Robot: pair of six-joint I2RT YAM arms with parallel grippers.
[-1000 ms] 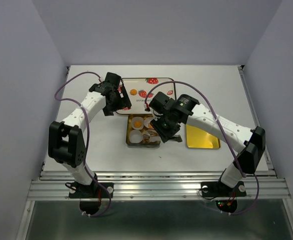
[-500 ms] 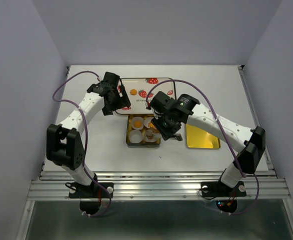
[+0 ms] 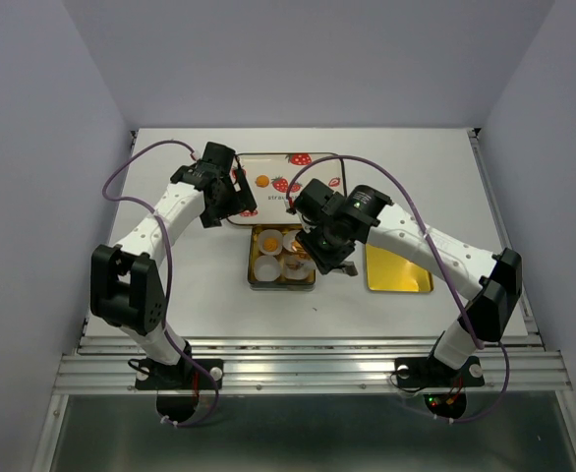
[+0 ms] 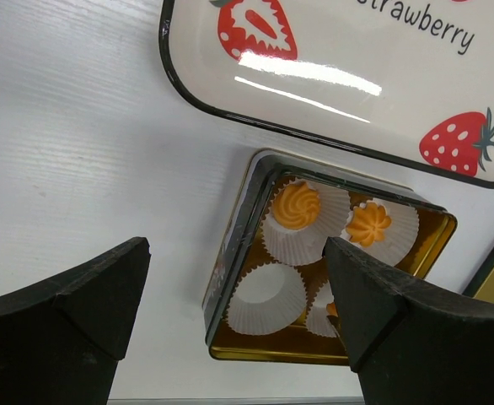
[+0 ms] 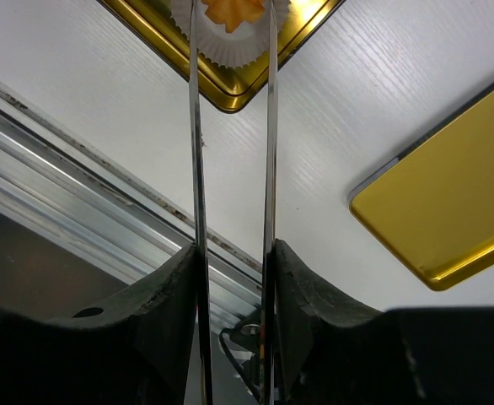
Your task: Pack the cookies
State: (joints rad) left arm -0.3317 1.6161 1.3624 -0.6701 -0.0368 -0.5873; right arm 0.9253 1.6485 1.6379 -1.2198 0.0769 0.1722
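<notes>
**Right claw narrow around a cookie in the tin; left claw wide and empty**

The right claw (image 3: 306, 262) hung over the open tin (image 3: 250, 258). Its two long thin blades (image 5: 195, 169) stood close together and parallel. Between the blade tips sat one cookie (image 5: 233, 10), orange with a scalloped edge. It rested in a white paper cup (image 5: 222, 46) in a corner of the tin. The blades stood at either side of the cookie. Whether they pinched it or only flanked it could not be told, since the tips ran off the top of the wrist view. Off to that claw's right a gold lid (image 5: 449, 202) lay flat on the white counter (image 5: 331, 110), apart from the tin. Back toward the claw's wrist an aluminium rail (image 5: 78, 202) ran along the counter's edge.

The left claw (image 4: 237, 245) was spread wide and held nothing, its black fingers (image 4: 70, 321) well apart above the counter. Ahead of it lay the tin. In the row farther from the claw, a cookie (image 4: 296, 205) and another cookie (image 4: 369, 224) each sat in a paper cup. In the nearer row one cup (image 4: 268, 295) showed only its white pleats. The cup beside it was partly hidden behind the finger on the right of the wrist view, with a sliver of orange showing. Beyond the tin and just beside it lay the strawberry tray (image 4: 357, 118). In the top view a fourth cookie (image 3: 261, 181) lay on that tray, just to the left claw's right.
</notes>
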